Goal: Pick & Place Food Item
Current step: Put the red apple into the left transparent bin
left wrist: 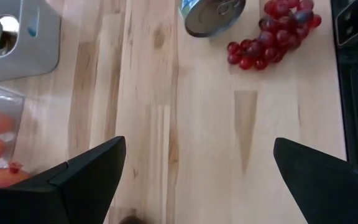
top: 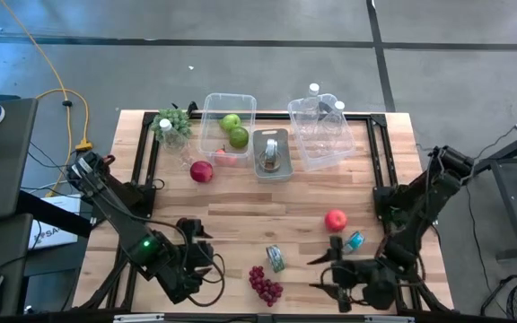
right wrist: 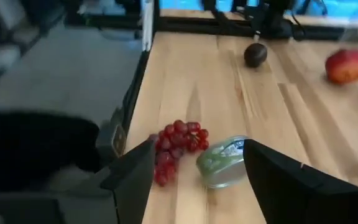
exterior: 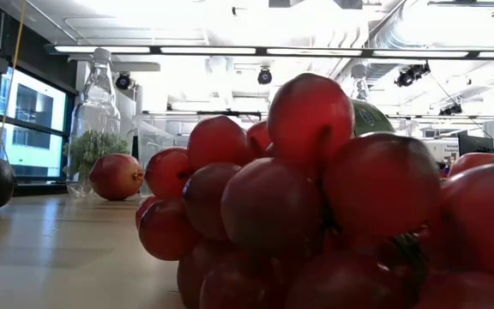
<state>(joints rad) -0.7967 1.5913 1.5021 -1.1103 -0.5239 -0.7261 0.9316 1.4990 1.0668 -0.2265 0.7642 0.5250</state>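
While both grippers, left gripper (top: 206, 258) and right gripper (top: 328, 274), hang released, one red grape bunch (top: 265, 285) lies between; two red apples (top: 335, 220).

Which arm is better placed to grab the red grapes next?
Probably the right. The open left gripper sits beside the red grapes with bare table between. The right gripper, also open, lies on their other side, slightly nearer, with the can close by in its wrist view.

In the low view, the red grapes (exterior: 316, 206) run off the frame and hide the table behind.
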